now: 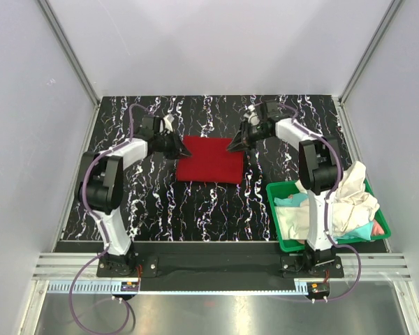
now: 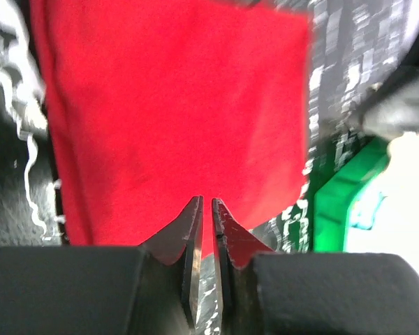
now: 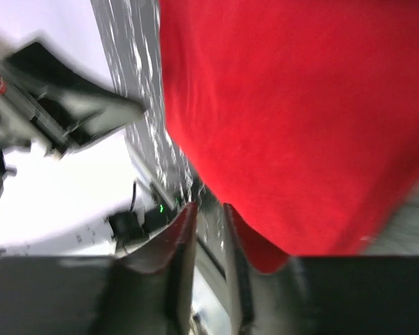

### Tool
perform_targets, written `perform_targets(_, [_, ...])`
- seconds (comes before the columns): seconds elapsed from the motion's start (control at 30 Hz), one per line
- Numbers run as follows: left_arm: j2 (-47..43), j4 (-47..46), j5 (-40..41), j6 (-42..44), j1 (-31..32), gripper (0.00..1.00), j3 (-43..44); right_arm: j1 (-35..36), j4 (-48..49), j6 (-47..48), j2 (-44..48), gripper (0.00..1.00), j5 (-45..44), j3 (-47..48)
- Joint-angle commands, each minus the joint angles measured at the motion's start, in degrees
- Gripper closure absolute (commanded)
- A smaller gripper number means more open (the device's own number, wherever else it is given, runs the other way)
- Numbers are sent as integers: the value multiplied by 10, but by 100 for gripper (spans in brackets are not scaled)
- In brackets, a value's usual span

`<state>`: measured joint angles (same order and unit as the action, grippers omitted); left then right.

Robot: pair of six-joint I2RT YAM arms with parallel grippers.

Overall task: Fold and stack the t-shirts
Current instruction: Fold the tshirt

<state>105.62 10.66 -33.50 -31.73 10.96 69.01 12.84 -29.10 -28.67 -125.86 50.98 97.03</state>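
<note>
The deep red t-shirt lies folded into a flat rectangle on the table, mid-field. My left gripper is at its left edge. In the left wrist view the jaws are shut, nothing is between them, and the red cloth lies just beyond the tips. My right gripper is at the shirt's upper right corner. Its jaws stand a narrow gap apart and empty, with the red cloth beside them. Cream-white, teal and pinkish shirts lie crumpled in the bin.
A green plastic bin stands at the near right beside the right arm's base and also shows in the left wrist view. The table is black marbled. White walls close it in at the back and both sides.
</note>
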Motion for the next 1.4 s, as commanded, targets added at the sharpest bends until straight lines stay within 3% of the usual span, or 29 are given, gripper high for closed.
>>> perform_targets(0.0, [33, -24, -5, 0, -2, 85, -12, 55, 16, 0, 4, 78, 43, -44])
perform_targets(0.13, [47, -28, 7, 6, -2, 85, -34, 58, 90, -27, 19, 88, 58, -124])
perform_targets(0.47, [35, -33, 25, 23, -1, 85, -83, 6, 41, 47, 32, 91, 17, -219])
perform_targets(0.63, [-29, 15, 15, 24, 5, 75, -64, 5, -31, 81, 77, 91, 1, -200])
perform_targets(0.8, [-76, 2, -15, -7, 13, 69, -62, 25, -18, 45, 104, 90, 22, -169])
perform_targets(1.1, [-31, -105, -32, -103, 36, 77, -84, 112, 6, -30, -31, 89, 53, 9])
perform_targets(1.2, [-32, -98, -3, -109, 36, 83, -91, 123, 32, -53, -68, 89, 62, 11])
perform_targets(1.37, [-70, -76, 15, -98, 36, 82, -87, 122, 18, -22, -104, 90, 49, -11])
